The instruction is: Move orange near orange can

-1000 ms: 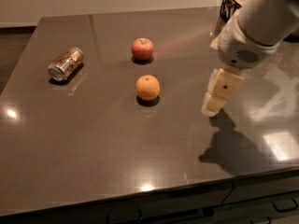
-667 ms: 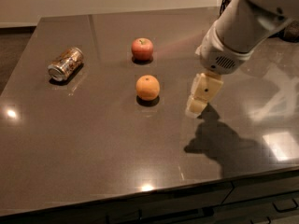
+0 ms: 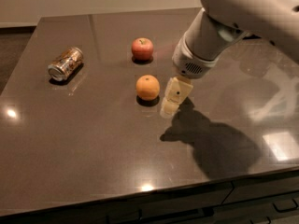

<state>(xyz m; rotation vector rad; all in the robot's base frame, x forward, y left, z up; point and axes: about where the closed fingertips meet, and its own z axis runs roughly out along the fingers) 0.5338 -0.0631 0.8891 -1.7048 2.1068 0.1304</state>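
Hand (image 3: 170,104) at frame centre, just right of orange (image 3: 148,87), low over counter (image 3: 93,148), likely lining up for grasp; open or closed cannot tell; can (image 3: 65,63) lies on side upper left, well apart; apple (image 3: 142,49) above orange, not target

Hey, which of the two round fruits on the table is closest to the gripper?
The orange, right beside the gripper. The red apple sits farther back on the table.
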